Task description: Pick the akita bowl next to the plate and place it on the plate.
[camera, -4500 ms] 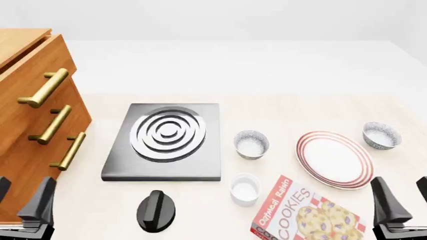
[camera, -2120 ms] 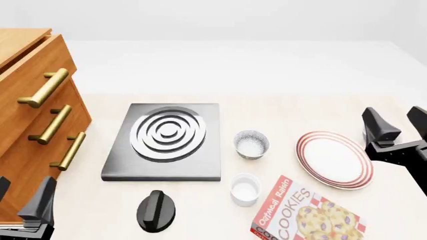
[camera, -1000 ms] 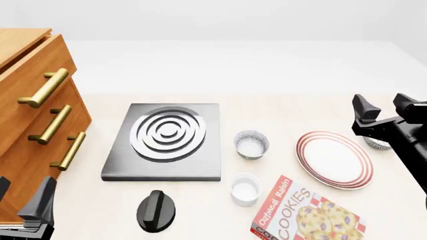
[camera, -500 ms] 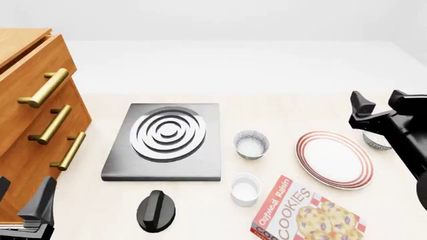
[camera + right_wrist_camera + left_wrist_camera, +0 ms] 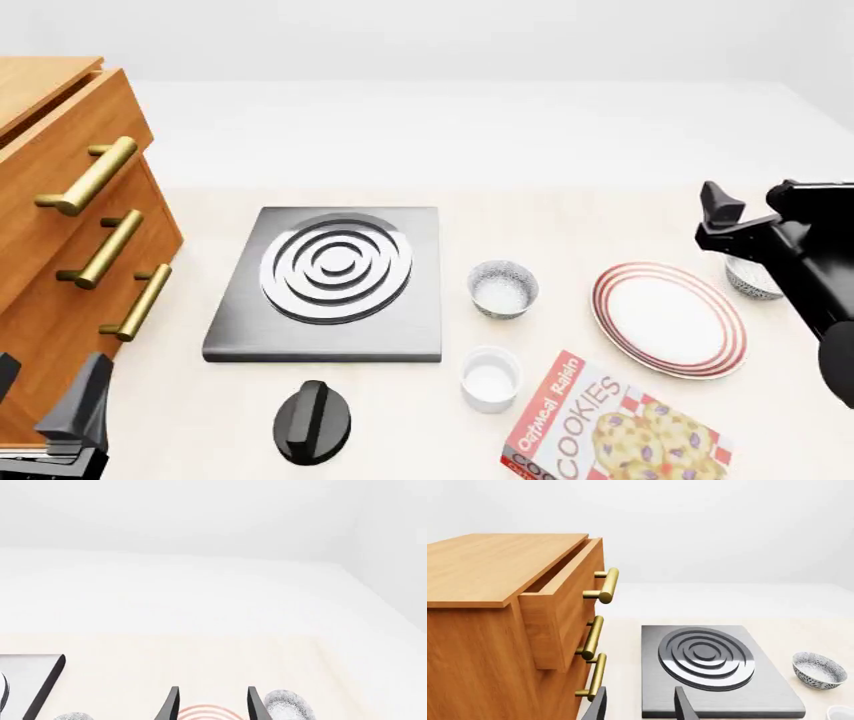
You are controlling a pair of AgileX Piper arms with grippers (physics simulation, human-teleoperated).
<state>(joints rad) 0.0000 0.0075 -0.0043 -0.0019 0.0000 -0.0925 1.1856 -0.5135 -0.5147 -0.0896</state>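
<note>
Left gripper (image 5: 639,706), parked by the wooden drawer cabinet (image 5: 60,190), is seen parted and empty. Red-ringed white plate (image 5: 669,318) sits centre-right; grey-blue speckled akita bowl (image 5: 750,280) just beyond, under right gripper (image 5: 209,704), parted, nothing held. Descent should be centred on one rim wall.

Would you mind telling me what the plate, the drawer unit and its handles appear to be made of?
The plate looks like glazed ceramic: smooth white face with red rings. The drawer unit looks like wood, showing warm orange grain. Its handles look like brushed brass, gold with a soft sheen. Being renders, these are appearances only.
</note>
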